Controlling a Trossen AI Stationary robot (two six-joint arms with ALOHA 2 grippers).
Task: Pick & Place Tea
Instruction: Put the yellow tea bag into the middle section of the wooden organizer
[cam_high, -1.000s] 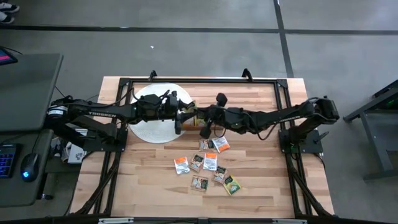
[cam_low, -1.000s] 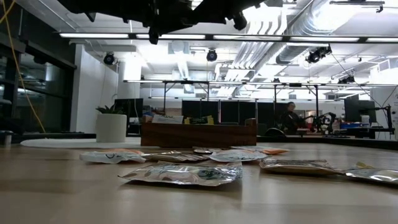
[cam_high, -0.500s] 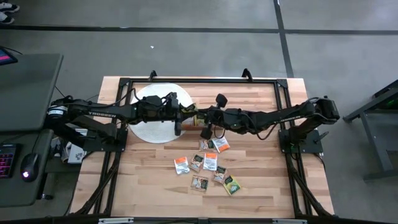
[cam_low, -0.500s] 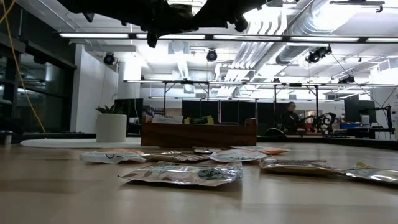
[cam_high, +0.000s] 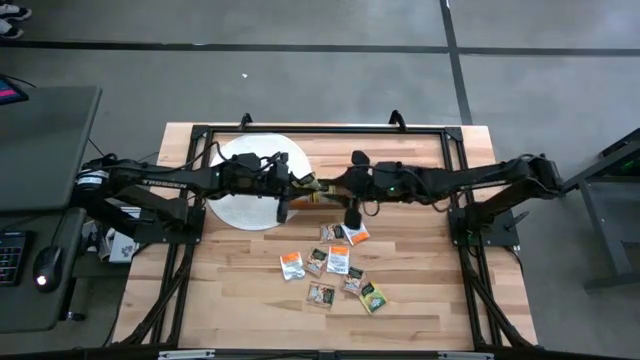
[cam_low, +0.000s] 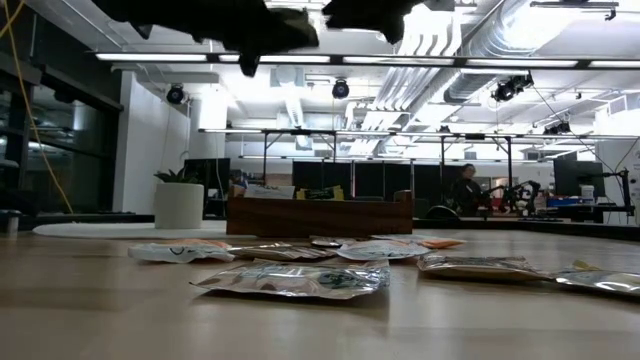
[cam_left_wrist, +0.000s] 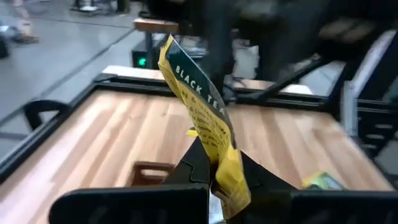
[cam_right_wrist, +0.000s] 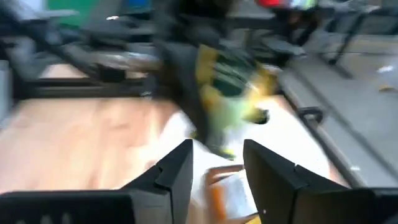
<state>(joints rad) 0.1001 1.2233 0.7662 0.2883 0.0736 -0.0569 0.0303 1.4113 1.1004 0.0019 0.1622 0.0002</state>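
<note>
Across the middle of the wooden table I see both arms reaching inward from the left and right edges, meeting near the far-centre. A white disc lies toward the far-left part of the table, under my left arm. Just beside its right rim sits the long brown box, mostly covered from above by the two grippers.

My left gripper hangs above the box, its fingers pressed onto a yellow sachet printed "BLACK TEA", which stands up tilted between them. My right gripper hangs just beside it, on the right side of the box, with its fingers spread and nothing between them; the yellow and green sachet held by the other arm shows blurred just beyond its tips.

Toward the near-centre of the table lies a loose cluster of tea sachets, orange-and-white and green-and-yellow, flat on the wood, some touching each other, all well below both grippers.
</note>
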